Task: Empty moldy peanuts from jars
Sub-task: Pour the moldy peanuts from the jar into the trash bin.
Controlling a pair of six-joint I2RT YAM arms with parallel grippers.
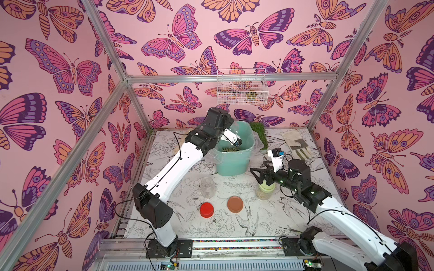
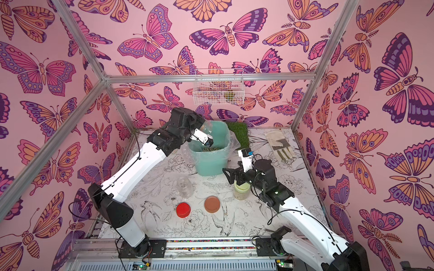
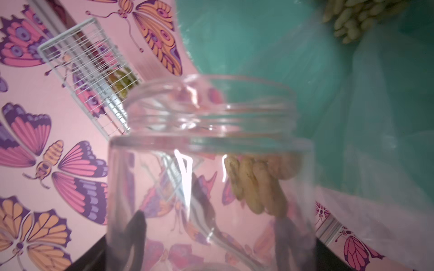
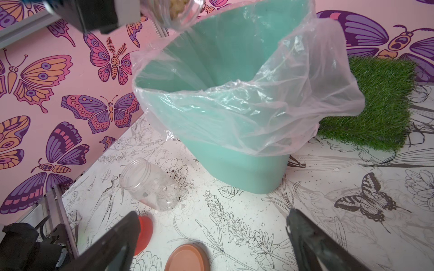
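Note:
My left gripper is shut on a clear lidless jar, tipped mouth-first over the teal bin. A few moldy peanuts cling inside its shoulder, and a heap of them lies in the bin. A second lidless jar stands empty on the table. A third jar with a pale green lid holds peanuts. My right gripper hangs open just above that jar, with nothing between its fingers.
A red lid and a brown lid lie on the table in front of the jars. Behind the plastic-lined bin sits a grass mat, with a glove to its right. A wire basket hangs on the back wall.

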